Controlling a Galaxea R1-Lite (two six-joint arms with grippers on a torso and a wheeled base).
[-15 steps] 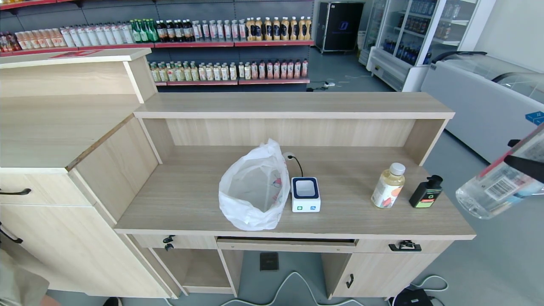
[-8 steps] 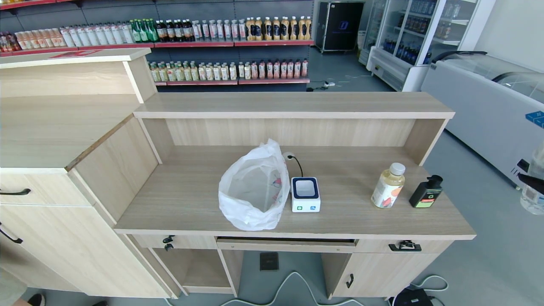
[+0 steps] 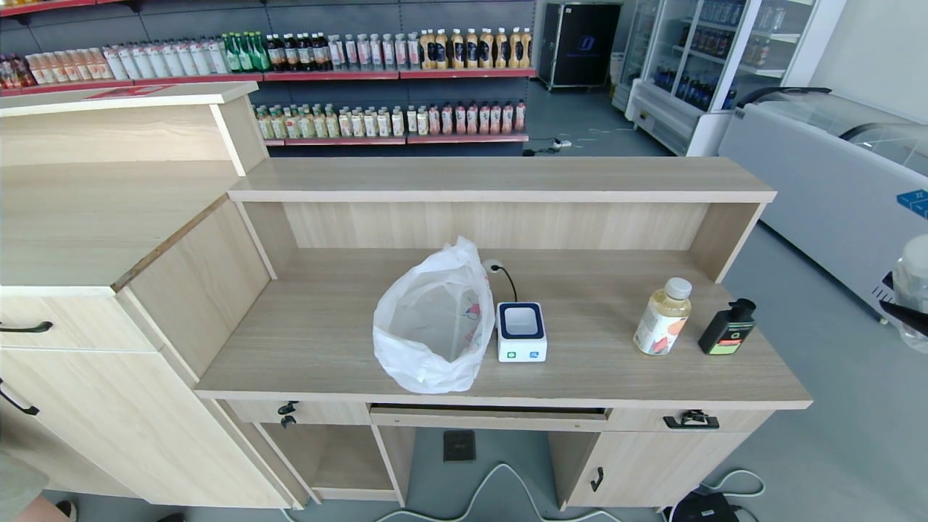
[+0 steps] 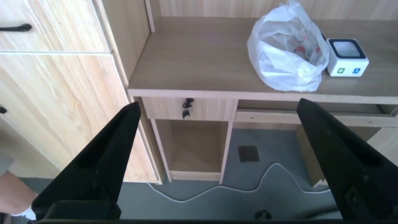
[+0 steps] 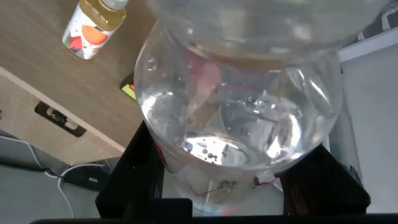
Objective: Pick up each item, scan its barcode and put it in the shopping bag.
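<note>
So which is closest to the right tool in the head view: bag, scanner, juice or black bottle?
1. Black bottle, right end of the counter, nearest the right tool.
2. Juice, beside it.
3. Scanner, middle.
4. Bag, leftmost.

Left gripper (image 4: 217,106) hangs with fingers wide apart; right gripper (image 5: 227,171), at far right, seems closed around a bottle (image 5: 236,93)

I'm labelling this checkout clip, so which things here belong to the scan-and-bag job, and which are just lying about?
Job: shopping bag, barcode scanner, juice bottle, black pump bottle, clear bottle held in the right gripper.
Lying about: drink shelves, chest freezer, glass-door fridge, black case.
</note>
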